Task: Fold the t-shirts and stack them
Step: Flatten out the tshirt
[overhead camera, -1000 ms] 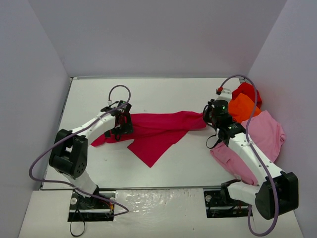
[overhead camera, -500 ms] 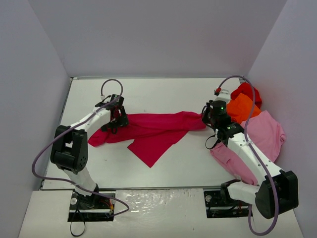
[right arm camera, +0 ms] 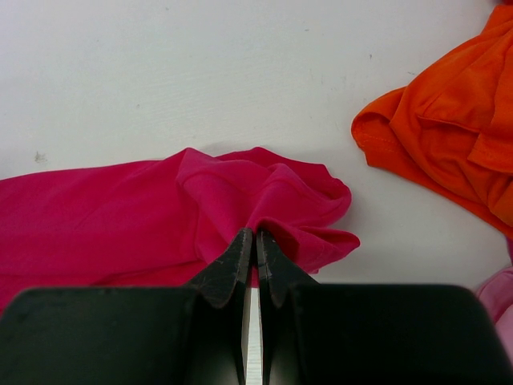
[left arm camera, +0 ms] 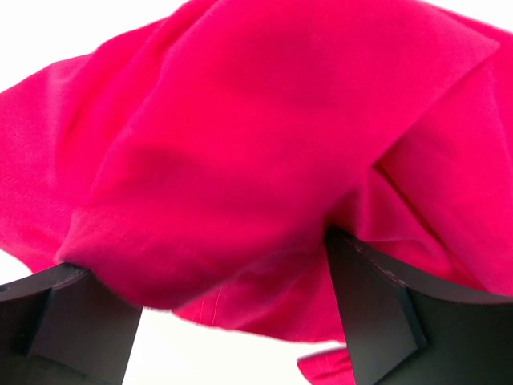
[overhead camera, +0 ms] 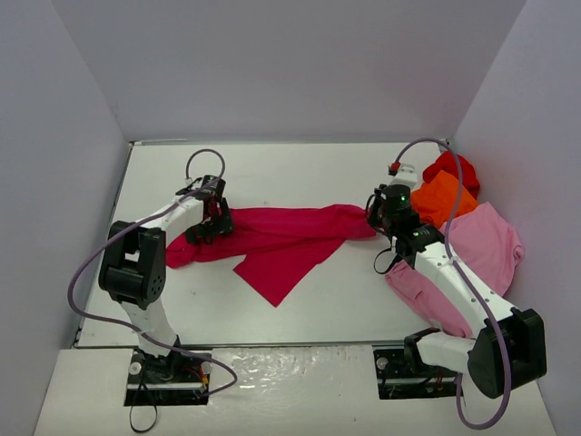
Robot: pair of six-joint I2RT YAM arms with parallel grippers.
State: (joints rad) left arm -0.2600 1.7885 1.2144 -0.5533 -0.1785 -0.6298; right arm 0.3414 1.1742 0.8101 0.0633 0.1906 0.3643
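Item: crimson-magenta t-shirt [overhead camera: 290,241], unfolded, lying stretched across the middle of the white table [overhead camera: 300,173] between the two arms. Left gripper [overhead camera: 209,224] at its left end, fingers [left arm camera: 72,321] spread wide, with cloth draped over and between them, not clamped. Right gripper [right arm camera: 255,238] at its right end, fingers pressed together, pinching a bunched fold. Far-right corner: orange t-shirt [overhead camera: 442,195] touching red t-shirt [overhead camera: 451,166]; light pink t-shirt [overhead camera: 486,245] nearer, partly under the right arm.

Between left claw [overhead camera: 212,228] and right claw [overhead camera: 371,218], one t-shirt [overhead camera: 290,243] on the table [overhead camera: 272,173], other t-shirts [overhead camera: 486,238] at the right edge.
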